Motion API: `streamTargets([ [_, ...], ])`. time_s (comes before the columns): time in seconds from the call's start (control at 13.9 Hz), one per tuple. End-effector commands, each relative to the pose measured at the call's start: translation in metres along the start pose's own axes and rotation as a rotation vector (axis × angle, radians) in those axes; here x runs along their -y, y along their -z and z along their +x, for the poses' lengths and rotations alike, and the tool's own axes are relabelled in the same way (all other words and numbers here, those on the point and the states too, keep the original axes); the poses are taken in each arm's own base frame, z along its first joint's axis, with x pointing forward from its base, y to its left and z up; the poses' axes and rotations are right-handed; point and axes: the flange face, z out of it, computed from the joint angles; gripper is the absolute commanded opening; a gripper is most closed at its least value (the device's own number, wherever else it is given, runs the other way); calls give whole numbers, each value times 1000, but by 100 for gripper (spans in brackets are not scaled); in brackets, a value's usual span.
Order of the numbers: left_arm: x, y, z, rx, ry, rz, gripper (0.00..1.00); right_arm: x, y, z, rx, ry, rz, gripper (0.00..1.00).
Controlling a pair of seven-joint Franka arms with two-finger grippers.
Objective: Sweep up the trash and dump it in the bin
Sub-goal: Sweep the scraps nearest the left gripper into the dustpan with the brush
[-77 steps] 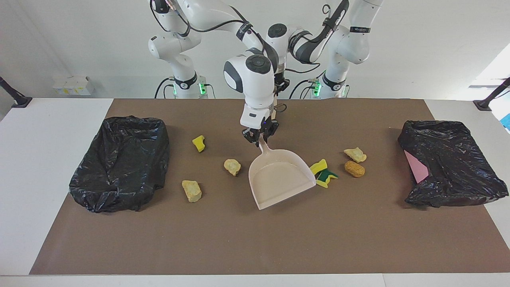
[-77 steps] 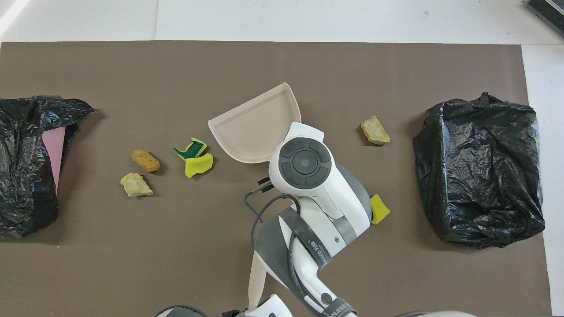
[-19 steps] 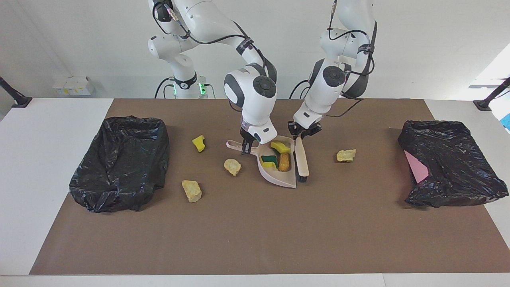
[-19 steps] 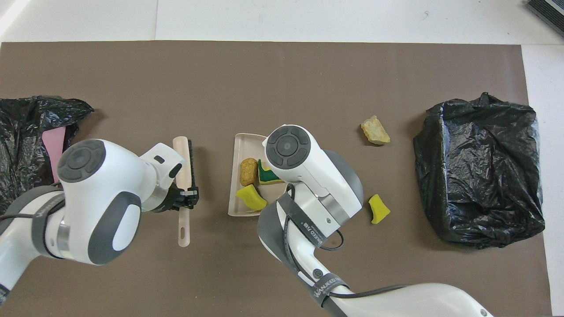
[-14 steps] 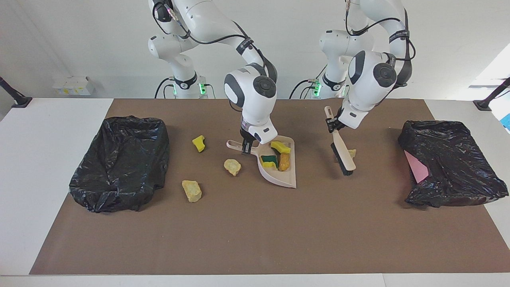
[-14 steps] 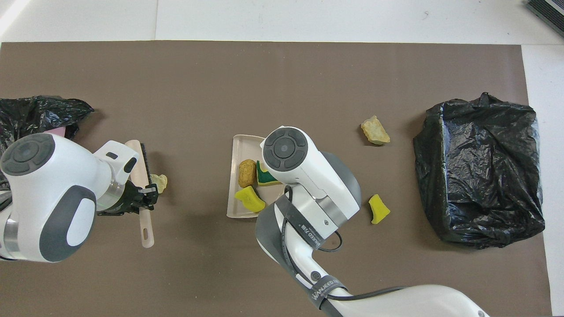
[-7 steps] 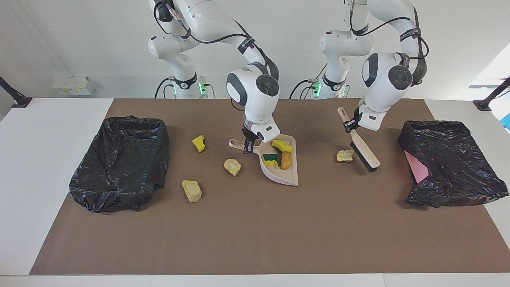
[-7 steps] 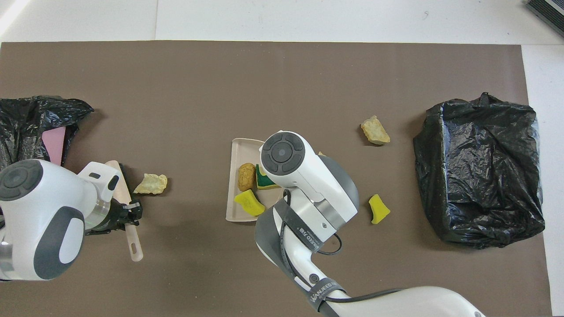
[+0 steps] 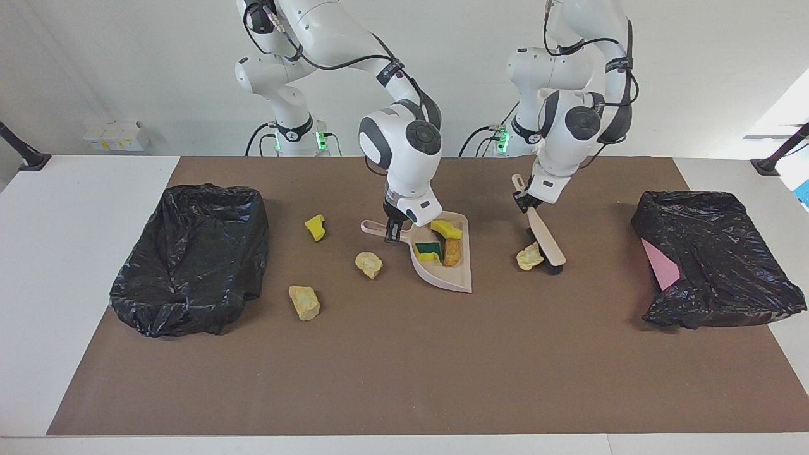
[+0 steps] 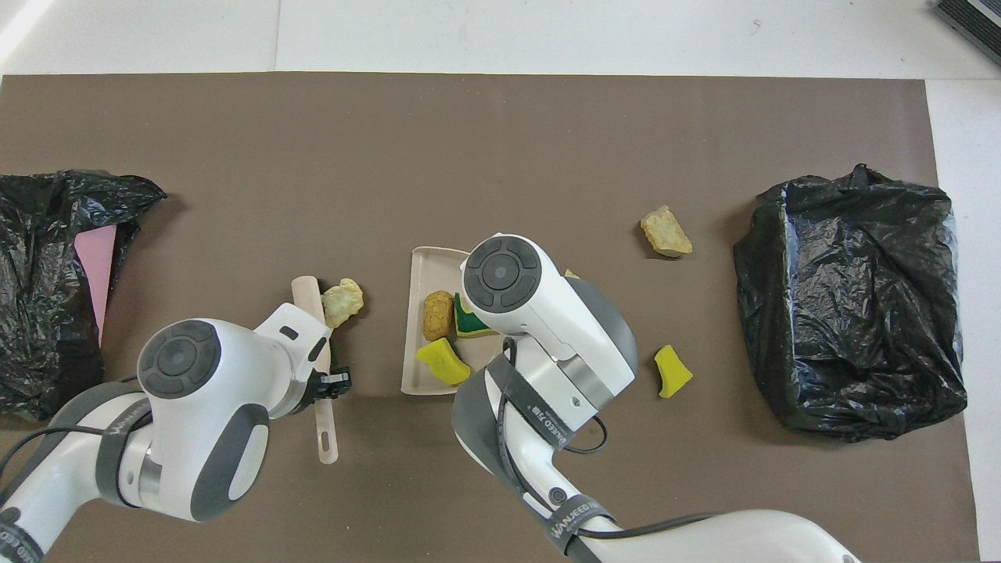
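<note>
White tabletop (image 9: 88, 189) carries a brown mat (image 9: 404, 366) and two black bins (image 9: 189, 259). Left end effector (image 9: 523, 201) grips the brush (image 9: 545, 240); right end effector (image 9: 393, 227) grips the dustpan (image 9: 445, 278) holding three scraps (image 9: 451, 251). The brush has pushed a pale lump (image 9: 528, 258) closer to the dustpan.

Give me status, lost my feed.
Right gripper holds dustpan, three scraps in. Left gripper holds brush against pale lump, short of pan. Four scraps loose.

Brown-matted table (image 9: 404, 379) with two black bags (image 9: 189, 259), dustpan (image 9: 442, 272), scattered scraps (image 9: 304, 302).
</note>
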Motion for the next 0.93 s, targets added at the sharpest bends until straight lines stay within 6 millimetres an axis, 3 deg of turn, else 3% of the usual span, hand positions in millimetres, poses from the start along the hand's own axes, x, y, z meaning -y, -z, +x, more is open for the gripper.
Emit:
streamTargets([
  [0.0,-47,-14,-19,-24,-117,-58,0,7,1,-5,13,40,-10,0],
  [0.14,-70,-9,-28,-37,-221,-73,0,7,1,-5,14,39,-11,0],
  [0.36,-75,-7,-25,-34,-257,-72,0,7,1,-6,12,33,-11,0],
  [0.5,-66,-6,-17,-29,-233,-72,0,6,1,-5,12,29,-11,0],
  [0.86,-17,-6,20,-19,-108,-57,0,3,5,-4,-8,28,-29,0],
])
